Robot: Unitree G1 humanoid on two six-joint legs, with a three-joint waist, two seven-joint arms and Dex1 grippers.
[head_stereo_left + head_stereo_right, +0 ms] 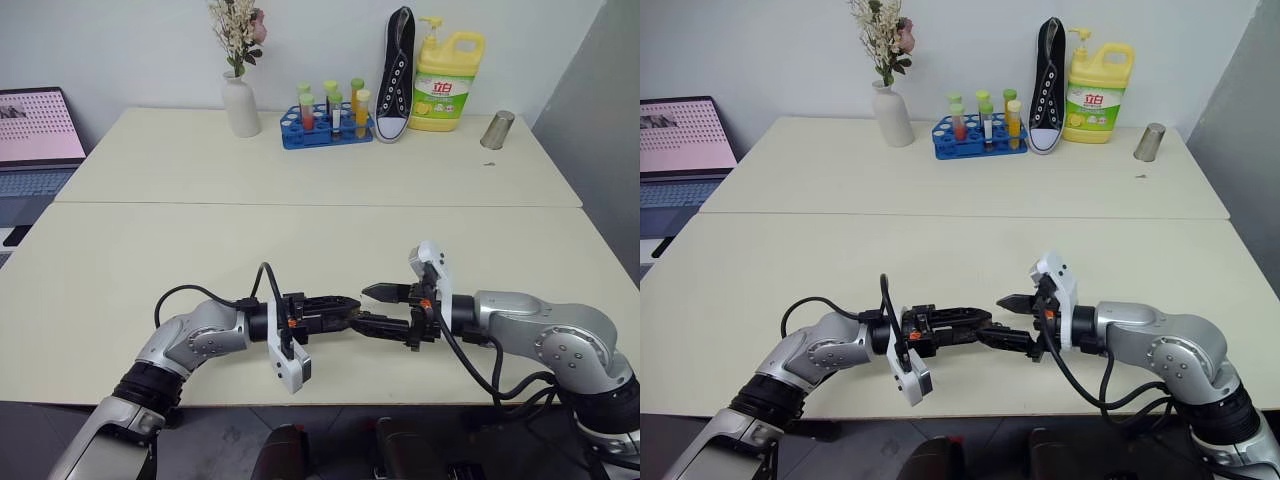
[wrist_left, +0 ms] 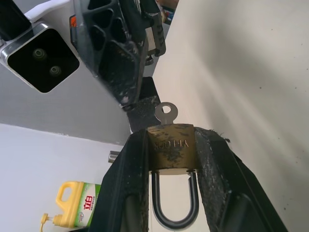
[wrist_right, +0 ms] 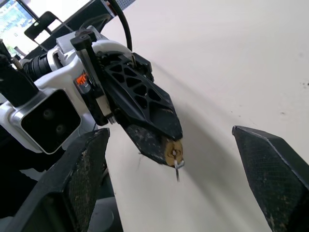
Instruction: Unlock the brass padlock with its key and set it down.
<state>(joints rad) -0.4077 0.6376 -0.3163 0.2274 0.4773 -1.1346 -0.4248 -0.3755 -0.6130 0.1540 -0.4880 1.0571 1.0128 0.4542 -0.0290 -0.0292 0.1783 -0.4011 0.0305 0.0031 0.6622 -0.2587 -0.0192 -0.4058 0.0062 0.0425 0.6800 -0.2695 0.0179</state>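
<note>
The left gripper (image 1: 345, 310) is clamped on the brass padlock (image 2: 170, 147), held above the near edge of the table (image 1: 320, 230) with the shackle back between the fingers. The key (image 2: 166, 114) sits in the keyhole, its round head sticking straight out past the fingertips — toward the right gripper (image 3: 176, 193). That gripper's fingers stand wide apart and hold nothing, facing the key head-on and close, so regripping looks like a short advance along the key's own axis.
</note>
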